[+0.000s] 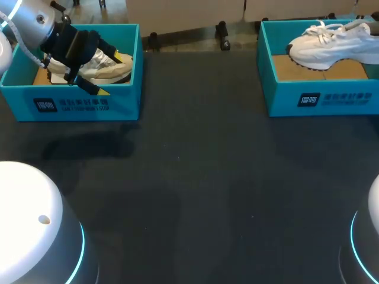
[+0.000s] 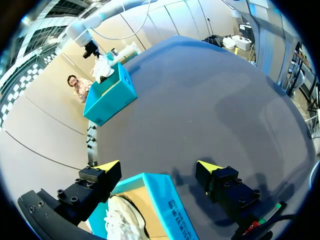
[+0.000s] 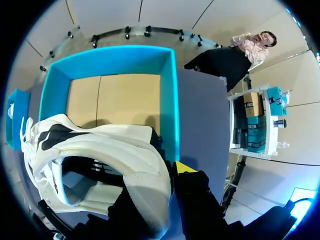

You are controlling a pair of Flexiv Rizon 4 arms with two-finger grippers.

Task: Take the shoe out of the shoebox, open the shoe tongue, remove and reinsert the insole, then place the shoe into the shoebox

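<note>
The head and left wrist views show the left gripper (image 2: 159,169) spread wide astride the left shoebox (image 2: 167,200) wall; the right gripper (image 3: 172,175) pinches the white shoe (image 3: 100,145). Two shoeboxes, two shoes.

You have two teal shoeboxes, both open-topped with brown card floors. The left shoebox (image 1: 89,103) sits at about 10 o'clock on the desk (image 1: 195,177), and a cream shoe (image 1: 106,66) lies inside it. The right shoebox (image 1: 320,97) sits at about 2 o'clock. The white shoe (image 1: 331,44), with dark patches on its side and white laces, hangs lifted over that box's floor. Its toe points toward 9 o'clock and its heel is pinched in the right gripper (image 3: 170,175).
</note>
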